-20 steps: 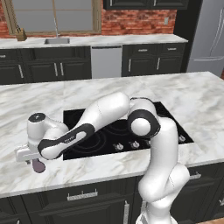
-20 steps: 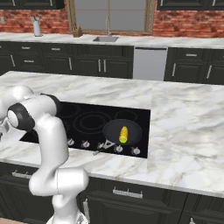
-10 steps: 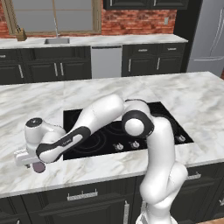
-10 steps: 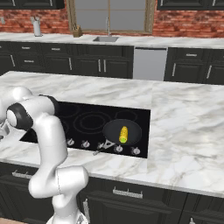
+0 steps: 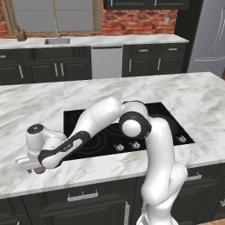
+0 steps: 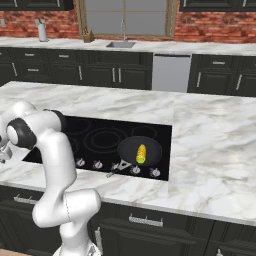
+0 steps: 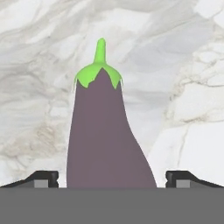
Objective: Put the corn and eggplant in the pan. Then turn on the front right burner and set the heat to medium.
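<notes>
Eggplant lies on the marble counter near its front edge, left of the cooktop, between the gripper's spread fingertips, apparently not yet pinched. Corn already sits in the pan. The eggplant pickup seems underway; next, closing squarely and lifting toward the pan.

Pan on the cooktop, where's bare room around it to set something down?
The pan holds the corn but has room beside it. The cooktop's left and rear rings lie bare. Wide marble counter is free to the right. It is crowded at the cooktop's left end, where the tool straddles the eggplant.
</notes>
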### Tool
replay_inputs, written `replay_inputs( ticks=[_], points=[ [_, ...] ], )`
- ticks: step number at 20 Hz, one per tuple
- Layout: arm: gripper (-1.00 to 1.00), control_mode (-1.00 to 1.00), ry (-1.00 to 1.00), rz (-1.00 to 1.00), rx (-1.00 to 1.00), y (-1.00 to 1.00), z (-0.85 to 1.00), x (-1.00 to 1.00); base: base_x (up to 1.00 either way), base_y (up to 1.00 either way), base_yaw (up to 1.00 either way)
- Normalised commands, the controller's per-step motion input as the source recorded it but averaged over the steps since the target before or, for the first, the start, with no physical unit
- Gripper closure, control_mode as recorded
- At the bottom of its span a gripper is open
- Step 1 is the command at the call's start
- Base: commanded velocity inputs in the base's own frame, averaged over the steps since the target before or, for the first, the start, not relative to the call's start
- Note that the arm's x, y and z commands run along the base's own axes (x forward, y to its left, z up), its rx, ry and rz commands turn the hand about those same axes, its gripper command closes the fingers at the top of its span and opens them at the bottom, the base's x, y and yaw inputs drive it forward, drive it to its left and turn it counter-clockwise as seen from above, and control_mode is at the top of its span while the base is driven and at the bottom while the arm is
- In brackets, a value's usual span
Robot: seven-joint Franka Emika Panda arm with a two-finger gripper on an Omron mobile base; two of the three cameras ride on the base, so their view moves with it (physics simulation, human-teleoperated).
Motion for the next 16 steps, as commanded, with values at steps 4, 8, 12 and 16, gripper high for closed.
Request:
replay_inputs(
  ticks=[4,8,12,16],
  points=[
    [1.00,-1.00,0.00,0.00,0.00,0.00,0.00,0.00,0.00,0.00,0.00],
    [1.00,-1.00,0.00,0.01,0.00,-0.05,0.00,0.08,0.00,0.00,0.00],
    [1.00,-1.00,0.00,0.02,0.00,-0.11,0.57,0.00,0.00,0.00,0.00],
    [1.00,-1.00,0.00,0.05,0.00,-0.20,0.98,0.00,0.00,0.00,0.00]
  ],
)
